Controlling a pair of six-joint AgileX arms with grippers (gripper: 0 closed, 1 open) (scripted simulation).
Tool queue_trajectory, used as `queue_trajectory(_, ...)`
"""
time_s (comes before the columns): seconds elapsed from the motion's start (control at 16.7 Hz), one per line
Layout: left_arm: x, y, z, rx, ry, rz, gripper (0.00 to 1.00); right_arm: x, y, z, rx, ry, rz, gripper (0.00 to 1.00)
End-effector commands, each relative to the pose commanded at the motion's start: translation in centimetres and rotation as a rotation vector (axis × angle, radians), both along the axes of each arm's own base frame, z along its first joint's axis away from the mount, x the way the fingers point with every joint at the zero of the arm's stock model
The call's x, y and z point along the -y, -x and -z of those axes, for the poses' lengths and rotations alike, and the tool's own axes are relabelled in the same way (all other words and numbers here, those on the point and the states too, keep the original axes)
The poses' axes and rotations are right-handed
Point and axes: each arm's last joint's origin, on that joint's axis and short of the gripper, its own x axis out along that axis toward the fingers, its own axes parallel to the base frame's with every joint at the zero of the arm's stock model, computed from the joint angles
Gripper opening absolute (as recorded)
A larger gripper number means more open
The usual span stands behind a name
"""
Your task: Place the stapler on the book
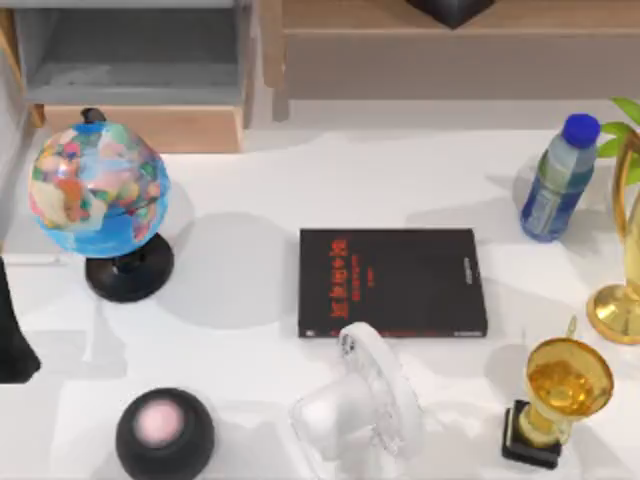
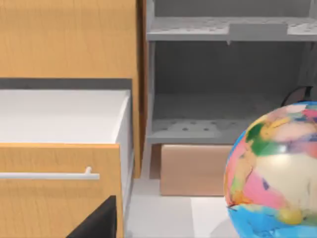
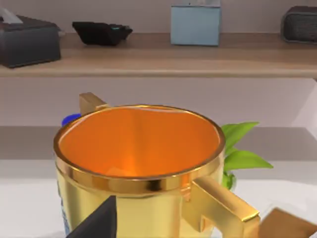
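Note:
The black book [image 1: 392, 283] with red lettering lies flat in the middle of the table. A small narrow white stapler [image 1: 347, 342] lies just in front of the book's front edge, touching a larger rounded white object, so its outline is hard to separate. My left arm [image 1: 12, 330] is parked at the table's left edge, far from both. A dark part of the left gripper [image 2: 96, 223] shows in the left wrist view, facing the cabinet and globe. A dark part of the right gripper [image 3: 96, 223] shows in the right wrist view, close behind a gold cup.
A globe [image 1: 98, 190] stands at the left and a black ball with a pink top [image 1: 163, 432] at the front left. The rounded translucent white object [image 1: 368, 400] is at the front centre. A gold trophy [image 1: 560, 390], a taller gold stand [image 1: 622, 300] and a water bottle [image 1: 558, 180] crowd the right.

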Motion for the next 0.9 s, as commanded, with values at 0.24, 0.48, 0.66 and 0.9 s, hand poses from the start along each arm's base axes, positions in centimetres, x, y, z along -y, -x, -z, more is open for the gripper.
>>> queue_trajectory(0.24,0.0,0.0,-0.6,-0.02,-0.006,-0.003,1.0,0.0,0.0,0.0,0.0,0.0,0.0,1.0)
queue_trajectory(0.48,-0.3,-0.5,-4.1,-0.146,-0.039,-0.02,1.0,0.0,0.0,0.0,0.0,0.0,0.0,1.0)
queue_trajectory(0.66,-0.9,-2.3,-8.7,-0.3,-0.071,-0.039,1.0,0.0,0.0,0.0,0.0,0.0,0.0,1.0)
queue_trajectory(0.9,-2.5,-8.3,-15.7,-0.545,-0.108,-0.064,1.0,0.0,0.0,0.0,0.0,0.0,0.0,1.0)
